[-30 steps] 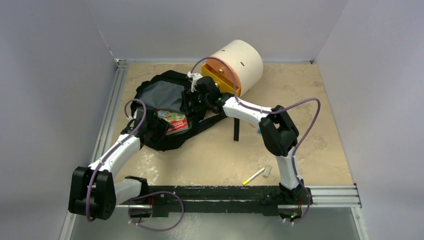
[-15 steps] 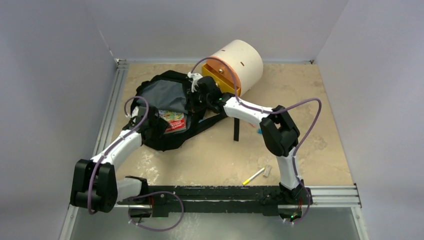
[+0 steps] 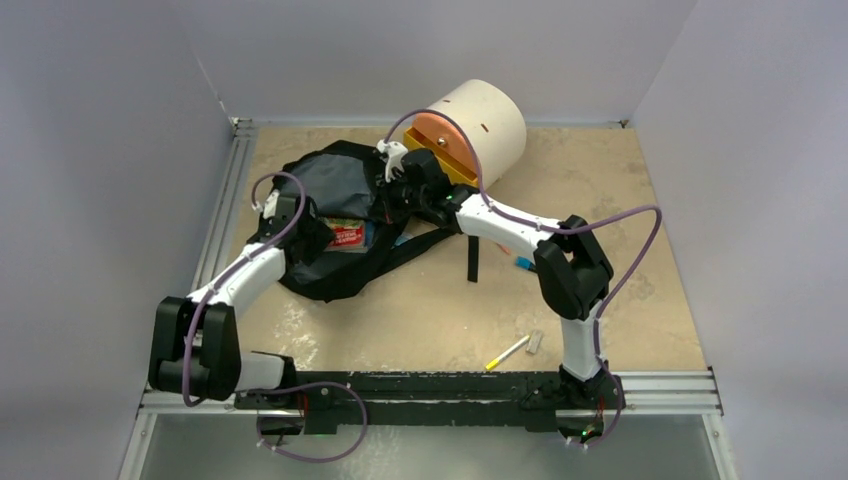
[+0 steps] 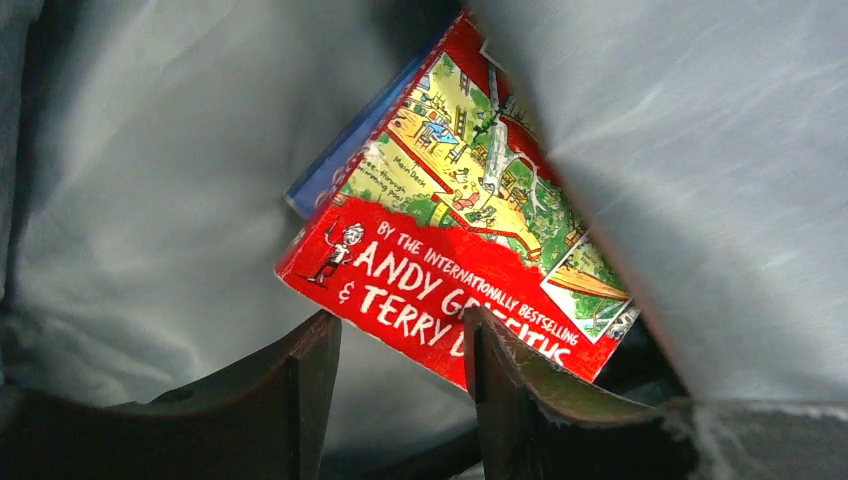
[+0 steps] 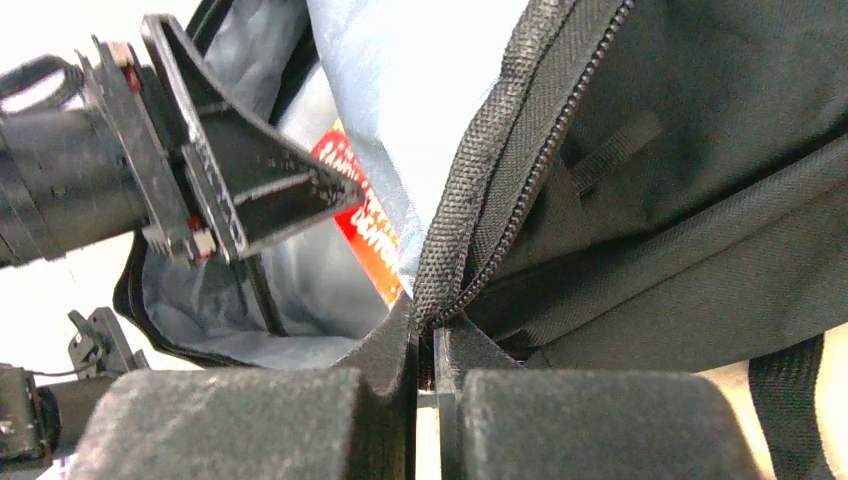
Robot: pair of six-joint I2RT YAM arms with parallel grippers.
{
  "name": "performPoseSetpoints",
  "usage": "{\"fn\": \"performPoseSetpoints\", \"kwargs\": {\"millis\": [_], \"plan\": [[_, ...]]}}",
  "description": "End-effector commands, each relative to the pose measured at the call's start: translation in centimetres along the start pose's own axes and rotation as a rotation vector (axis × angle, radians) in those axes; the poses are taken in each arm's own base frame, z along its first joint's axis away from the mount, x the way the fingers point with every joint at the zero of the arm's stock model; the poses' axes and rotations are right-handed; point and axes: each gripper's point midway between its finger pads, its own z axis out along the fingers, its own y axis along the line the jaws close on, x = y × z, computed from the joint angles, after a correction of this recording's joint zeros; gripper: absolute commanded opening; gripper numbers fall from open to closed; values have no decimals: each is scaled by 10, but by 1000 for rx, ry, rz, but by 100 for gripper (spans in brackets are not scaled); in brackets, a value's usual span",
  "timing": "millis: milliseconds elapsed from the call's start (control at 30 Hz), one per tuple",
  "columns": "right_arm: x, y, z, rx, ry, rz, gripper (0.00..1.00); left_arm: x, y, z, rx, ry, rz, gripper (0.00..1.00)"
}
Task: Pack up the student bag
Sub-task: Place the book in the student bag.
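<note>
Inside the bag [image 3: 335, 280], my left pincer [image 4: 400, 340] is hanging half open, gripping nothing, its tips at the red book [image 4: 450, 250], now sitting as deep as a second ago. At the bag's right rim, my right pincer [image 5: 425, 335], just snapped shut, is pinching the zipper edge [image 5: 480, 200], holding the mouth wide. The cream drum [image 3: 495, 120] is lying just behind the bag.

Plain pale lilac-grey walls [image 3: 110, 150] are enclosing a mottled beige desk [image 3: 640, 230] on three sides, with a metal rail [image 3: 216, 240] running along its left edge.
</note>
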Motion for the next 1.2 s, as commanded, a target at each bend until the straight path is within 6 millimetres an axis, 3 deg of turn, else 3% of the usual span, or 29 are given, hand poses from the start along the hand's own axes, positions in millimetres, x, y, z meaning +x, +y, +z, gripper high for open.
{"fn": "performPoseSetpoints", "kwargs": {"millis": [0,200,333,433,600,767,1000,1067,1167], "plan": [[-19,26,-14,-96,-48,-46,0,-46,-41,0,103,-129,54,47],[-10,23,-14,-93,-41,-47,0,-47,-64,13,174,-103,71,46],[-10,24,-17,-98,-52,-48,0,-43,-68,23,180,-74,79,46],[-12,25,-20,-100,-62,-63,0,-46,-71,19,182,-78,90,46],[-20,27,-24,-112,-100,-157,5,-48,-71,-16,197,-69,95,46],[-22,31,-22,-80,-132,-355,18,-45,-55,-64,191,-72,82,46],[-16,55,-28,26,-247,-741,26,-58,14,-129,-51,-197,13,49],[-7,60,-30,46,-263,-822,26,-65,22,-146,-51,-254,10,50],[0,70,-38,50,-305,-925,27,-70,26,-156,-45,-292,14,50]]}}
